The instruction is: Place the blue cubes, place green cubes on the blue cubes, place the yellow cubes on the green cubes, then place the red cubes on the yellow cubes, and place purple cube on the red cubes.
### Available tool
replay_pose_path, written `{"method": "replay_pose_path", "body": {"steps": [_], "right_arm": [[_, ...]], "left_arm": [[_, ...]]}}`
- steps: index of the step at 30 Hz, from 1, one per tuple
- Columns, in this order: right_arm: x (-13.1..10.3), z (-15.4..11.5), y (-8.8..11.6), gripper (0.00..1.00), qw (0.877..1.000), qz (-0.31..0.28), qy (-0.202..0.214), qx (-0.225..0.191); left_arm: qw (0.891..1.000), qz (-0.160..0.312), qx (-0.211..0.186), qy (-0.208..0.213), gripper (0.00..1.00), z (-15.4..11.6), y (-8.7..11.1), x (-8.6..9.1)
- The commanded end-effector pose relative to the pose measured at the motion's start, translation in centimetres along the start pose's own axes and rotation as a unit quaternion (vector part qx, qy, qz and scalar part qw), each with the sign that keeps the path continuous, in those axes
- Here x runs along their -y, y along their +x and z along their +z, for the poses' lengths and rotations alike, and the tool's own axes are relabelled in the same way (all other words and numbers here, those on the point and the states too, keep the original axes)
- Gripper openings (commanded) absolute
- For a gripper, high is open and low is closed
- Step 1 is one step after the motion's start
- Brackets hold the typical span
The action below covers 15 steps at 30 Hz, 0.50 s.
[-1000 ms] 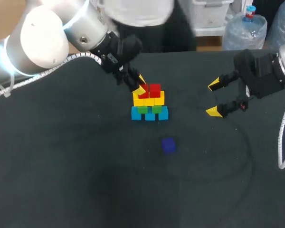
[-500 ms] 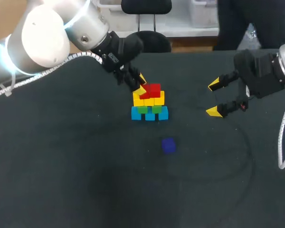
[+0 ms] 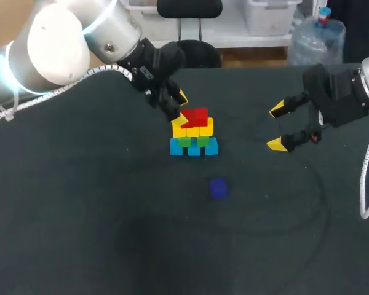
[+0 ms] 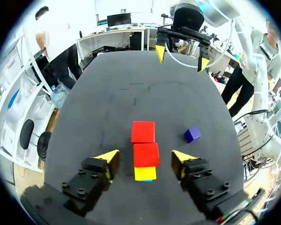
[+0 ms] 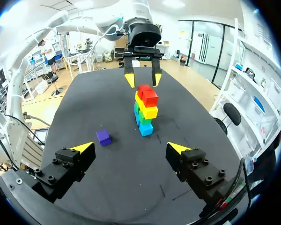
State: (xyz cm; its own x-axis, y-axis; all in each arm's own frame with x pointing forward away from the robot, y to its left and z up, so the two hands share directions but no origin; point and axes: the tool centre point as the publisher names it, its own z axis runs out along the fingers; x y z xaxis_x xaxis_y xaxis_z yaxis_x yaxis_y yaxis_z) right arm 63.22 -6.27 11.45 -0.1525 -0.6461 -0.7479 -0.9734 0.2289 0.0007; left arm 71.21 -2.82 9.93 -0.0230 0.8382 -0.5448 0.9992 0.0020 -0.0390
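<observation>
The cube stack (image 3: 194, 132) stands mid-table: blue cubes (image 3: 194, 147) at the bottom, then green (image 3: 194, 141), yellow (image 3: 192, 129) and red cubes (image 3: 195, 115) on top. My left gripper (image 3: 181, 107) is at the stack's top, open. In the left wrist view its fingertips (image 4: 108, 156) straddle the nearer red cube (image 4: 146, 154) with gaps on both sides; the second red cube (image 4: 143, 131) sits just ahead. The purple cube (image 3: 218, 188) lies alone in front of the stack. My right gripper (image 3: 276, 127) hangs open and empty to the right of the stack (image 5: 145, 110).
The dark table (image 3: 80, 233) holds only the stack and the purple cube (image 5: 103, 137). In the left wrist view my right gripper (image 4: 181, 51) shows far ahead beyond the stack; in the right wrist view my left gripper (image 5: 143, 79) hangs over the red cubes (image 5: 147, 95).
My left gripper's fingers have spread apart and let go of the red cube, which now rests on the yellow layer. The right arm has stayed still.
</observation>
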Motion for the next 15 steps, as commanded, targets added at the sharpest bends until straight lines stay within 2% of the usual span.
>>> {"method": "replay_pose_path", "body": {"steps": [1, 3, 8, 15], "right_arm": [[0.1, 0.1, 0.0, 1.0, 1.0, 0.0, -0.001, 0.001], [0.1, 0.1, 0.0, 1.0, 1.0, 0.0, -0.001, 0.001], [0.1, 0.1, 0.0, 1.0, 1.0, 0.0, -0.001, 0.001], [0.1, 0.1, 0.0, 1.0, 1.0, 0.0, -0.001, 0.001]], "left_arm": [[1.0, -0.001, -0.007, -0.012, 0.85, -1.6, -0.1, 0.7], [1.0, -0.002, -0.011, -0.019, 1.0, -2.5, -0.1, 1.1], [0.999, -0.006, -0.022, -0.035, 1.0, -4.3, 0.3, 2.5], [0.998, -0.01, -0.029, -0.048, 1.0, -6.0, 2.0, 5.7]]}}
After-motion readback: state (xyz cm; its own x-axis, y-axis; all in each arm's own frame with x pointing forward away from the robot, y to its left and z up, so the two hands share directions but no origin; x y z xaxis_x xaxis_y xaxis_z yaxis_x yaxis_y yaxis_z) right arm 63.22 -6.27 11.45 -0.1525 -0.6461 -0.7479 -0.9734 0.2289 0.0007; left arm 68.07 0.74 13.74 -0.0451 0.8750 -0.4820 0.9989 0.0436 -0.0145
